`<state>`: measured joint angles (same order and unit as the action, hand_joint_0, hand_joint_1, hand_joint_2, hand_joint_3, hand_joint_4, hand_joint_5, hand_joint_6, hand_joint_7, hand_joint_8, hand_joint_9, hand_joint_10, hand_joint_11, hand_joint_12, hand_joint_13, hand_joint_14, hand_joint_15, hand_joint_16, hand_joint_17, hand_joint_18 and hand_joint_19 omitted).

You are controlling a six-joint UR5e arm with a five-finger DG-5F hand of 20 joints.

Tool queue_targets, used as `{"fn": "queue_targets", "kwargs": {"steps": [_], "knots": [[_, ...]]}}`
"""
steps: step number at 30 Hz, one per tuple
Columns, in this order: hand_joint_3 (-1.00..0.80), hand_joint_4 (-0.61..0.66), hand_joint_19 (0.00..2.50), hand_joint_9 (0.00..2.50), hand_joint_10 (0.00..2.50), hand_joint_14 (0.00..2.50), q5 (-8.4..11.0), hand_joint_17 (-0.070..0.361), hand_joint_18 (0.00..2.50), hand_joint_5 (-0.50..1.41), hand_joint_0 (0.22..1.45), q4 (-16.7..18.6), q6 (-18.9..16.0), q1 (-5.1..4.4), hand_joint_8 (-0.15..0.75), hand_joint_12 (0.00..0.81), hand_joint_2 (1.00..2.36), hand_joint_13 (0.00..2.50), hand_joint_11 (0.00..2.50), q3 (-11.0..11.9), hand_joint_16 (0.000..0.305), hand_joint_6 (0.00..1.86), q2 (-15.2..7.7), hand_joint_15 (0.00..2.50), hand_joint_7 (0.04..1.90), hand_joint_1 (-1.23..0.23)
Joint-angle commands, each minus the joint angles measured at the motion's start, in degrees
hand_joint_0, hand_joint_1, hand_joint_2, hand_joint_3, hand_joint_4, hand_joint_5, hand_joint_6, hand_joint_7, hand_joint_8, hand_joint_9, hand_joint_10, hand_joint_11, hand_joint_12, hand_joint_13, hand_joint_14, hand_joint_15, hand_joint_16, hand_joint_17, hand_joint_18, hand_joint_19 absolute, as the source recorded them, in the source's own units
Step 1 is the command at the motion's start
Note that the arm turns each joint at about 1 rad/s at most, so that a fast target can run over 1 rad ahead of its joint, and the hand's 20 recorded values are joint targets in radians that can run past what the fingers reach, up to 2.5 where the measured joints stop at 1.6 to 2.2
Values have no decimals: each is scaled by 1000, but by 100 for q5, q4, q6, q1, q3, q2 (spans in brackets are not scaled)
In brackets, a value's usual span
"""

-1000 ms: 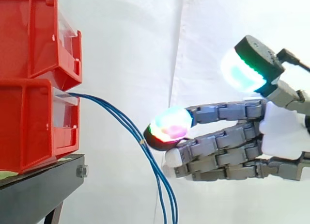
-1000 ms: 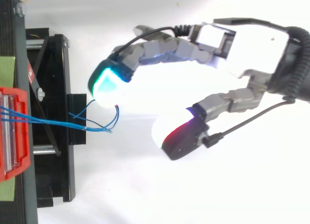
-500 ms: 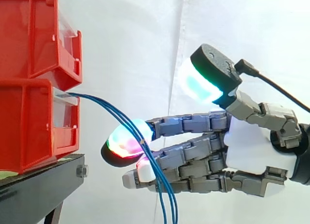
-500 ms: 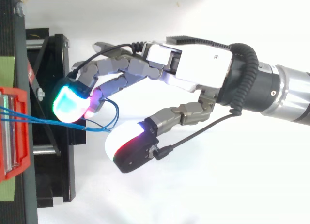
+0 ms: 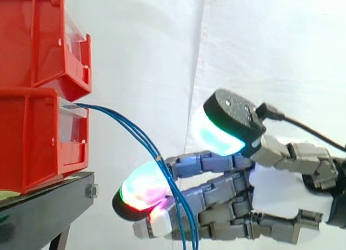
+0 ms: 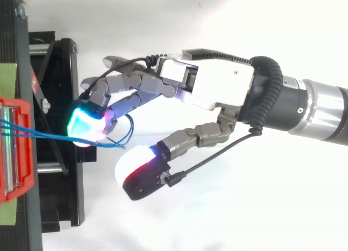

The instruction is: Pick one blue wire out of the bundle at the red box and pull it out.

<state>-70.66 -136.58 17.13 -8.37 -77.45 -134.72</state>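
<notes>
A bundle of thin blue wires (image 5: pixel 141 137) leaves the clear front of the lower red bin (image 5: pixel 32 144), arcs right and drops past the picture's lower edge. From the right, my hand (image 5: pixel 281 191) reaches in with nearly straight fingers (image 5: pixel 216 164) just behind the hanging wires. Its glowing fingertip (image 5: pixel 141 189) touches or nearly touches them. The thumb pad (image 5: pixel 223 132) stands apart above the fingers, shut on nothing. In the top view, the wires' loop (image 6: pixel 120 138) lies between the fingers (image 6: pixel 130 91) and the thumb pad (image 6: pixel 137 169).
A second red bin (image 5: pixel 38 39) is stacked on the lower one, both on a black stand (image 5: pixel 48 206). In the top view, the stand's frame (image 6: pixel 60 99) lies under the fingertips. A white curtain hangs behind.
My hand has moved left to the wires and then sunk lower. The thumb has swung down nearer the fingers. The wires now cross in front of the fingers.
</notes>
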Motion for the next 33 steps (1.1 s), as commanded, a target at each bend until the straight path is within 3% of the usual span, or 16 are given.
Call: {"fn": "queue_targets", "kwargs": {"steps": [1, 5, 18, 28, 33], "knots": [[-500, 229, 59, 697, 17, 0, -9, 162, 0, -134, 487, 88, -87, -6, 273, 395, 1000, 0, 581, 2, 72, 503, -89, 53, 949, -669], [-500, 227, 73, 710, 18, 1, -9, 158, 0, -126, 505, 237, -122, -6, 270, 388, 1000, 1, 572, 2, 70, 503, -89, 55, 996, -676], [-438, 240, 120, 724, 18, 2, -18, 151, 0, -112, 541, 246, -122, 2, 268, 380, 1004, 41, 573, 2, 67, 503, -89, 56, 1132, -684], [-383, 203, 129, 727, 20, 2, -18, 146, 0, -96, 571, 211, -113, 11, 267, 376, 1010, 69, 591, 195, 65, 500, -89, 59, 1347, -711], [-375, 202, 143, 739, 20, 2, -18, 146, 0, -110, 576, 211, -113, 2, 270, 377, 1010, 82, 596, 195, 65, 557, -89, 59, 1284, -721]]}}
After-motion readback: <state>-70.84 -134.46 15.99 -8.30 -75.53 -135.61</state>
